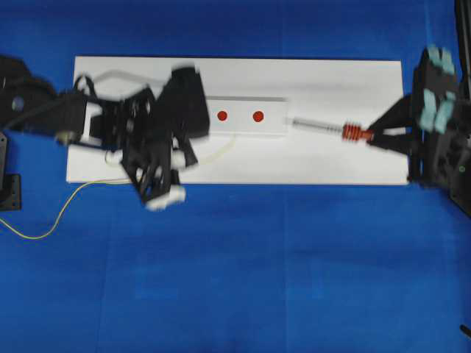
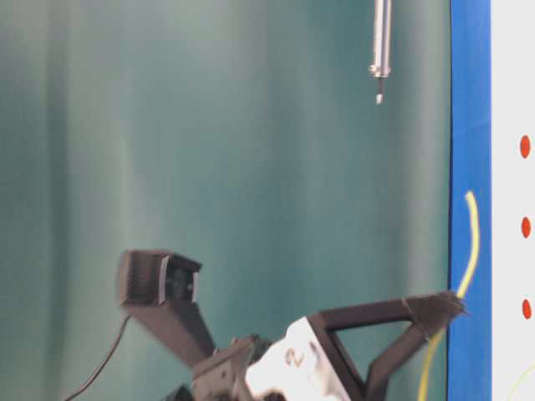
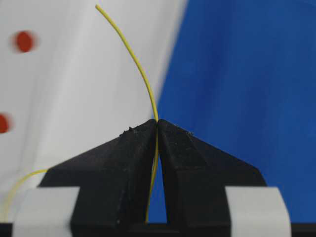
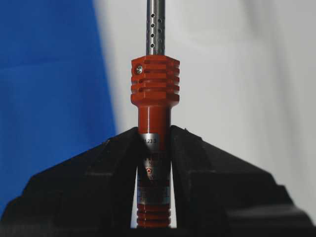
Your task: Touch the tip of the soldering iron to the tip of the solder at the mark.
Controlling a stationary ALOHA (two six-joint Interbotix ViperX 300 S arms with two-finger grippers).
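closing tips toward the red dot marks (image 1: pixel 257 116) on the white board (image 1: pixel 331 81) | left gripper (image 3: pixel 157 123) pinched on thin yellow solder wire (image 3: pixel 136 64), left of marks | right gripper (image 4: pixel 154 143) clamped on red-handled silver soldering iron (image 1: pixel 327 128), right of marks, long axis pointing at them | tips well apart

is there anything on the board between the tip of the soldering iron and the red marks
Nothing visible. In the overhead view the soldering iron, held in the right tool, points along the white board toward the red marks, with only bare board between. The solder in the left tool isn't in that stretch.
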